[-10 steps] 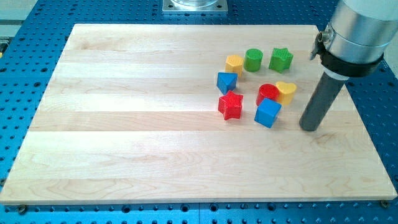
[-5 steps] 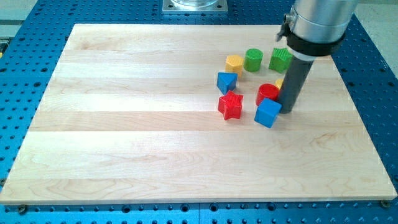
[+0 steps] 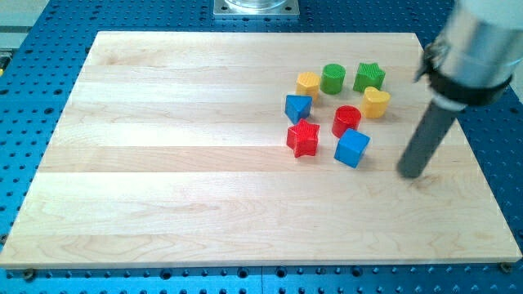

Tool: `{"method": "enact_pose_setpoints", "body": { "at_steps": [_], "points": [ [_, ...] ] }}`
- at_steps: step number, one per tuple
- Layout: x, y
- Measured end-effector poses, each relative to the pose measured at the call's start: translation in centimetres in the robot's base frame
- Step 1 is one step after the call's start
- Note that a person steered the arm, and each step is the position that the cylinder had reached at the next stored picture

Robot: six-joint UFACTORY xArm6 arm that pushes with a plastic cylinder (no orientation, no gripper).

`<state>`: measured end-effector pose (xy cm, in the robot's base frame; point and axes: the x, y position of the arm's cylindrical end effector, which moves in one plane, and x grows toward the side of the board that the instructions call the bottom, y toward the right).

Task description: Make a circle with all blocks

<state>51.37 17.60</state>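
Several blocks sit at the board's upper right. A yellow hexagon (image 3: 308,82), a green cylinder (image 3: 333,78) and a green star (image 3: 369,77) form a top row. A yellow heart (image 3: 376,102) lies below the green star. A blue triangle (image 3: 297,108) and a red star (image 3: 303,138) are on the left. A red cylinder (image 3: 346,121) sits above a blue cube (image 3: 352,148). My tip (image 3: 410,172) rests on the board to the right of the blue cube, apart from all blocks.
The wooden board (image 3: 163,163) lies on a blue perforated table (image 3: 507,147). A metal mount (image 3: 257,7) sits at the view's top. The arm's grey body (image 3: 474,49) hangs over the board's right edge.
My tip went left against the yellow heart and red cylinder, then came back right and down. The heart now sits higher, near the green star; the red cylinder shifted slightly up-left.
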Motion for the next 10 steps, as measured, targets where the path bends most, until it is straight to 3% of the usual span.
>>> {"method": "enact_pose_setpoints", "body": {
  "at_steps": [3,10],
  "points": [
    [-0.1,-7.4],
    [-7.6,-8.7]
  ]
}}
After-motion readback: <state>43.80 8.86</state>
